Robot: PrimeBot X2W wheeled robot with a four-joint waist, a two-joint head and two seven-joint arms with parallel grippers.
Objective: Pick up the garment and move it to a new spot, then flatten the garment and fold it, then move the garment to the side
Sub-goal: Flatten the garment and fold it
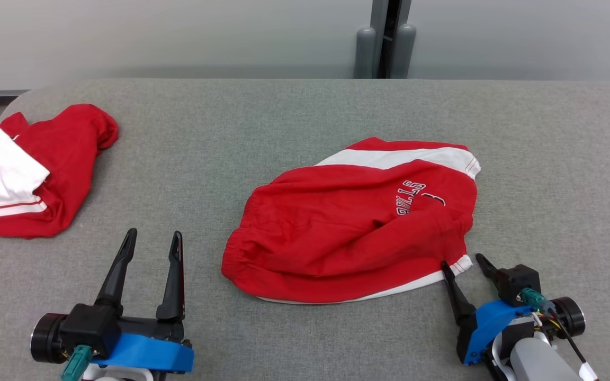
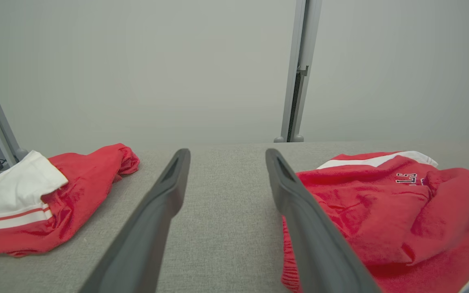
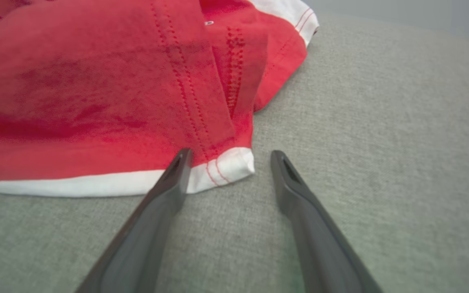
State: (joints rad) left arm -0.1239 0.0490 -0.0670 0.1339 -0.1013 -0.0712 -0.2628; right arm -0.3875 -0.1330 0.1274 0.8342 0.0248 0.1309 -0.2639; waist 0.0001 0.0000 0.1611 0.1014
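Note:
The garment (image 1: pixel 347 227), red shorts with white bands and dark lettering, lies crumpled in the middle of the grey table (image 1: pixel 284 106). My right gripper (image 1: pixel 462 260) is open at its near right corner. In the right wrist view the garment (image 3: pixel 96 101) spreads across the upper left, and its white hem corner (image 3: pixel 234 165) sits just ahead of the open right gripper (image 3: pixel 230 152), nearer the left fingertip. My left gripper (image 1: pixel 155 233) stands open over bare table, left of the garment, holding nothing. The left wrist view has the garment (image 2: pixel 385 211) beyond the right finger of the left gripper (image 2: pixel 227 151).
A second red and white garment (image 1: pixel 56 174) lies bunched at the table's far left edge, also seen as a red heap (image 2: pixel 75 191) in the left wrist view. A grey post (image 1: pixel 384 42) stands behind the table against the wall.

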